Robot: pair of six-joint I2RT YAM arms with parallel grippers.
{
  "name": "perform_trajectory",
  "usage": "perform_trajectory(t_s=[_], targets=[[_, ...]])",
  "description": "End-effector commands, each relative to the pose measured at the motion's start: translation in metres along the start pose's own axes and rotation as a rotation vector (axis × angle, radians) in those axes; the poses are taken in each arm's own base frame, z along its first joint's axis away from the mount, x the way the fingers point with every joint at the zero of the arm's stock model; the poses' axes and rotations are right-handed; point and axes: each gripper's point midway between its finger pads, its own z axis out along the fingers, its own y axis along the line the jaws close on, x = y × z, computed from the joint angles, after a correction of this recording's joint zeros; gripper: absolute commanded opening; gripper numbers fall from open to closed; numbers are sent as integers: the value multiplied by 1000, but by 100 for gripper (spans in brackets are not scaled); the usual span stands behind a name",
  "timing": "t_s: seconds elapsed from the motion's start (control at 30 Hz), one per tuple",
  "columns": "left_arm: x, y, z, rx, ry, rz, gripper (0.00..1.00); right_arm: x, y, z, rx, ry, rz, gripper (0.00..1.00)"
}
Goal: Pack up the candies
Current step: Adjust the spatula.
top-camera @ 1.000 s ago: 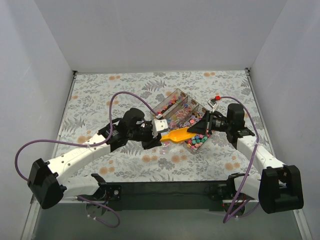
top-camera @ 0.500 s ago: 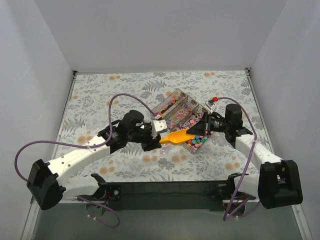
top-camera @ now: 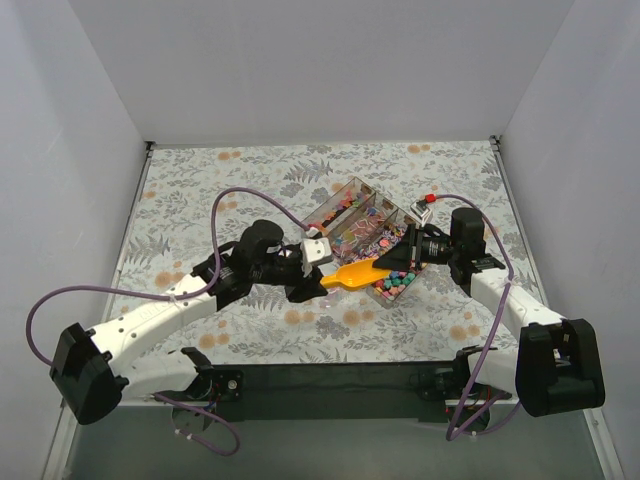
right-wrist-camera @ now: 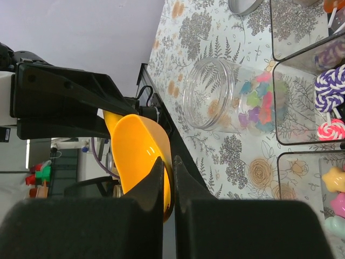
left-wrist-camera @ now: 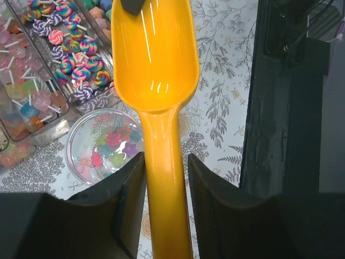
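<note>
The orange scoop (top-camera: 350, 273) hangs empty over the floral cloth beside the clear compartment tray (top-camera: 408, 215). My left gripper (top-camera: 312, 278) is partly open around its handle, seen in the left wrist view (left-wrist-camera: 165, 162) with the scoop bowl (left-wrist-camera: 156, 59) ahead. My right gripper (top-camera: 385, 263) is shut on the bowl's rim, which shows thin between the jaws in the right wrist view (right-wrist-camera: 168, 162). Small mixed-colour candies (top-camera: 395, 282) fill the tray's near compartment. More candies (left-wrist-camera: 113, 145) lie in a clear jar (left-wrist-camera: 81, 140) below the scoop, and the jar also shows in the right wrist view (right-wrist-camera: 215, 91).
Other tray compartments hold swirl lollipops (left-wrist-camera: 70, 48) and wrapped sweets. A grey round lid (right-wrist-camera: 245, 4) lies beyond the jar. White walls close in three sides, and the black front edge (top-camera: 330, 375) runs along the near side.
My right gripper has stayed on the scoop bowl's rim. My left arm has shifted slightly with the scoop handle still in it.
</note>
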Motion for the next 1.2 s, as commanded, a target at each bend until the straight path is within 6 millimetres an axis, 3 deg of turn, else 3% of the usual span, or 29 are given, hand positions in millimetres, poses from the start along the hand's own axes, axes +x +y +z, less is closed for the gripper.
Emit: perform_trajectory(t_s=[0.0,0.17,0.23,0.27,0.4,0.43,0.7,0.83,1.0,1.07,1.1,1.17], targets=[[-24,-15,-7,61,-103,47,35,-20,0,0,24,-66,-46,1],[-20,-16,-7,57,-95,48,30,-21,0,0,24,-72,-43,1],[-15,-15,-7,56,-73,44,3,-22,-2,-1,26,-75,-39,1],[-17,-15,-8,53,-77,49,0,-21,-4,-1,30,-76,-38,1],[-26,-13,-12,33,-103,67,0,-19,-13,0,53,-80,-29,2],[-31,-8,-15,-4,-122,72,0,-18,-19,1,71,-85,-15,12],[-45,-2,-24,-66,-187,78,0,-14,-34,1,107,-90,-2,26],[-42,11,-23,-134,-175,64,0,-19,-30,1,93,-87,-24,47],[-37,39,-24,-267,-119,35,0,-48,-13,-14,78,-143,-112,57],[-26,54,-25,-328,-48,22,0,-57,-18,-25,132,-169,-116,60],[-34,59,-28,-349,-46,30,0,-62,-20,-29,161,-174,-129,62],[-27,67,-30,-379,20,22,0,-72,-30,-39,286,-183,-176,63]])
